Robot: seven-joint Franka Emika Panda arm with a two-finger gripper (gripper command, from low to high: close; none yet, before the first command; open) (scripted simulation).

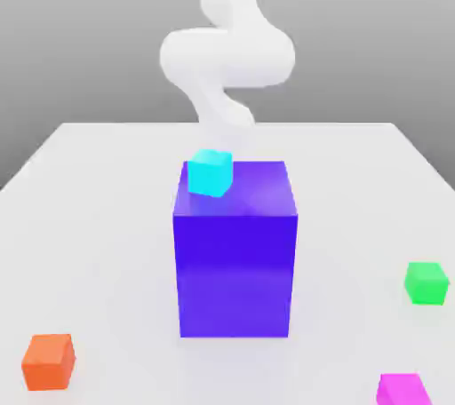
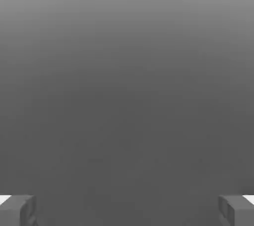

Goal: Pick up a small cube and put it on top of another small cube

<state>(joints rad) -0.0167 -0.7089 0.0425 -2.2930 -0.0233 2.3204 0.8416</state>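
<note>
On a white table [image 1: 107, 217], my gripper [image 2: 127, 210] gapes wide, empty; the small plain magenta cube [image 1: 403, 390] lies apart.

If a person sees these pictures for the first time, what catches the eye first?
The big purple-blue block in the table's middle, with a cyan cube on its top corner. Around it lie an orange cube, a green cube and the small magenta cube.
</note>
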